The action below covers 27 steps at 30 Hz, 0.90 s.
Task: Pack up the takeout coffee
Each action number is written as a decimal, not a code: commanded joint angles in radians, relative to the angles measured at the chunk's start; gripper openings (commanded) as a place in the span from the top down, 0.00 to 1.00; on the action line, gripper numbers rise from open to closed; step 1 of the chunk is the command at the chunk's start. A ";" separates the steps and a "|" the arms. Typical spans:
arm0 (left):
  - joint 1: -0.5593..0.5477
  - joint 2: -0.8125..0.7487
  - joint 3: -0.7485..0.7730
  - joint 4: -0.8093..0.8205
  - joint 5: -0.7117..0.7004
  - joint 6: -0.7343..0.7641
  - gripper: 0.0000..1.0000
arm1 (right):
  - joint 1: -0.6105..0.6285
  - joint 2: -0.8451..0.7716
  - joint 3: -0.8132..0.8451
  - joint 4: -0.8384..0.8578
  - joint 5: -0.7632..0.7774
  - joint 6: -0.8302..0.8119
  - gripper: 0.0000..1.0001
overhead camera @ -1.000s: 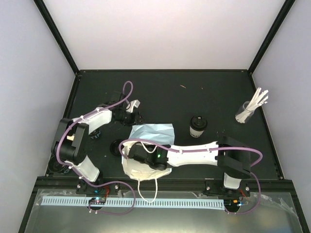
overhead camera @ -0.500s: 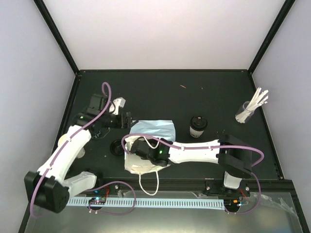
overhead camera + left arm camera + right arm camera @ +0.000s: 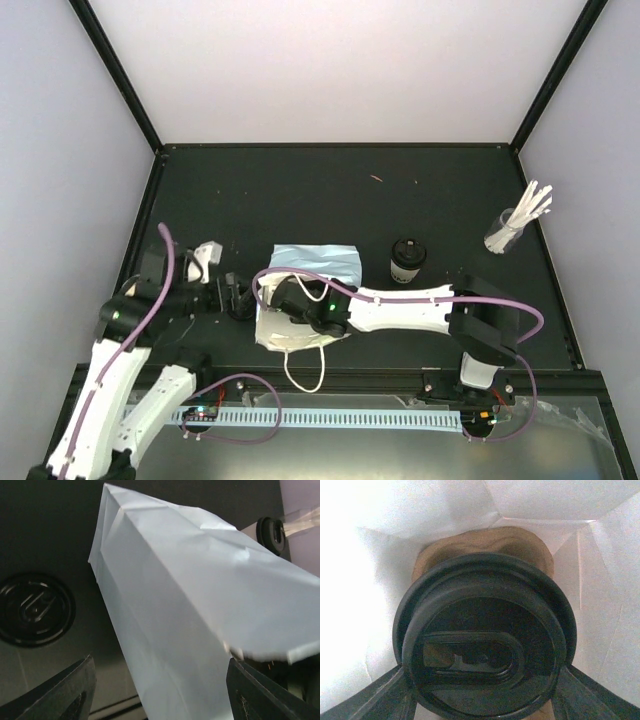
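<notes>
Two cups can be accounted for. One lidded cup (image 3: pixel 485 640) sits inside the bag (image 3: pixel 318 266), over the carrier (image 3: pixel 485 540), whose brown pulp shows behind the lid. A second cup (image 3: pixel 407 262) stands upright on the surface (image 3: pixel 350 190), just right of the bag and apart from it.

**Handling.** Expect a light, thin-walled paper cup; whether it is filled cannot be told. The wall will probably dent under a hard squeeze. The plastic lid is stiff but smooth and could pop off if used as the lifting point. Grip the wall just below the lid rim and keep the cup upright. The bag is limp and should fold under any side load.

**Hand state.** The fingers (image 3: pixel 375 702) of the right hand (image 3: pixel 485 692) flank the lidded cup and run out of sight beneath its rim. This is judged to be a grip at cup width. The left hand (image 3: pixel 157 692) has its jaws wide apart, holds nothing, and faces the bag's side wall.

**Not determinable.**
- The lid hides the cup wall, the carrier's holes and how the cup is seated.
- A black round lid (image 3: pixel 35 611) lies on the surface beside the bag; whether a cup sits under it cannot be told.
- In the top view, the right arm covers the bag's mouth.
</notes>
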 commanded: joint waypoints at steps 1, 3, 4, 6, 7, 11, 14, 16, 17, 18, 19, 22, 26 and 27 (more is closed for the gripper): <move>0.005 -0.143 -0.004 -0.163 -0.011 -0.087 0.27 | -0.033 0.034 -0.007 -0.106 -0.095 0.003 0.57; 0.005 -0.202 -0.005 -0.163 0.035 -0.085 0.27 | -0.042 0.044 0.003 -0.119 -0.111 0.004 0.57; 0.005 -0.222 -0.010 -0.156 0.071 -0.076 0.26 | -0.049 0.048 0.009 -0.126 -0.118 0.006 0.57; 0.005 -0.246 -0.033 -0.144 0.147 -0.060 0.26 | -0.057 0.055 0.022 -0.135 -0.130 0.007 0.57; 0.005 -0.252 -0.044 -0.143 0.176 -0.047 0.26 | -0.063 0.057 0.026 -0.140 -0.136 0.007 0.57; 0.003 -0.257 -0.046 -0.156 0.228 0.015 0.29 | -0.077 0.067 0.046 -0.155 -0.149 0.007 0.57; 0.004 -0.247 -0.042 -0.162 0.249 0.053 0.30 | -0.080 0.079 0.060 -0.163 -0.150 0.006 0.57; 0.001 -0.236 -0.044 -0.165 0.232 0.069 0.32 | -0.082 0.086 0.071 -0.167 -0.148 0.007 0.57; -0.001 -0.229 -0.045 -0.166 0.221 0.076 0.33 | -0.083 0.090 0.076 -0.170 -0.150 0.007 0.57; -0.003 -0.222 -0.044 -0.166 0.212 0.082 0.33 | -0.083 0.094 0.080 -0.172 -0.152 0.007 0.57; -0.008 -0.214 -0.045 -0.165 0.203 0.087 0.34 | -0.084 0.097 0.083 -0.174 -0.150 0.008 0.57; -0.032 -0.187 -0.045 -0.156 0.155 0.088 0.35 | -0.086 0.107 0.095 -0.181 -0.152 0.010 0.57; -0.120 -0.131 -0.032 -0.123 0.056 0.052 0.37 | -0.096 0.120 0.114 -0.198 -0.170 0.013 0.57; -0.155 -0.114 -0.021 -0.116 0.016 0.036 0.37 | -0.098 0.124 0.119 -0.202 -0.174 0.016 0.57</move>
